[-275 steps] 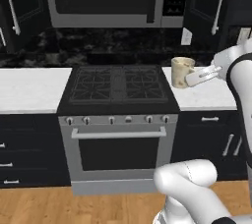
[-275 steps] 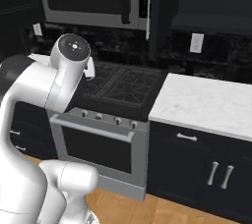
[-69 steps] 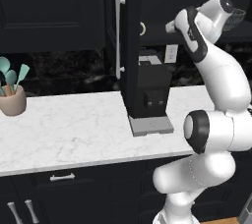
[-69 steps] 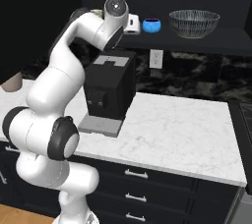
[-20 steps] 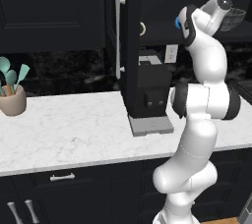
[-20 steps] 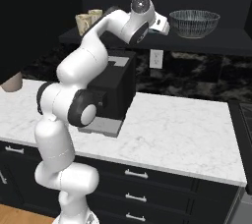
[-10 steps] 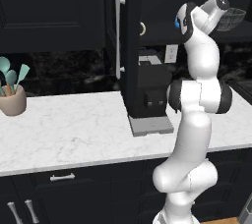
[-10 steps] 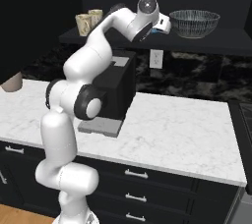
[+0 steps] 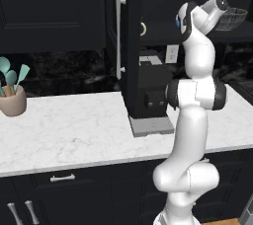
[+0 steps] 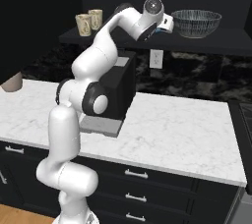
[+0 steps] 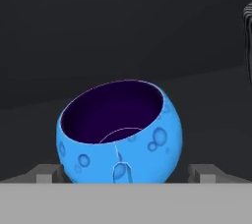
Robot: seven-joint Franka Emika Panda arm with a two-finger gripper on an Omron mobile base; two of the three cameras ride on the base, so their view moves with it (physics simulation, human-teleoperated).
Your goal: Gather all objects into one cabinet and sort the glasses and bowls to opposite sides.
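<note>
Hand view puts one bright-blue vessel [image 11: 120, 137] right in front of me, tilted, its dark inside facing up and toward me, sitting between my two finger tips [image 11: 49, 173], which stand wide on either side of it without clamping it; my pincer [image 11: 125, 178] is spread as far as it goes. Behind it lies the dark shelf floor, and at the far right edge I catch a sliver of the ribbed bowl [image 11: 247, 19]. Right base view counts the rest: nearest, the marble bench [image 10: 182, 134] with one black coffee machine [image 10: 118, 93] on it; higher and farther, the cabinet shelf [image 10: 231, 41] carrying two cream mugs [image 10: 89, 21] side by side at its left end and one wide see-through bowl at its right, with my pincer [image 10: 166, 24] between them, close beside the bowl. Left base view adds what that side hides: the cabinet door [image 9: 122, 41] swung open with its long silver bar handle [image 9: 118, 31], and one tan pot of teal utensils [image 9: 12, 95] on the bench far left.
</note>
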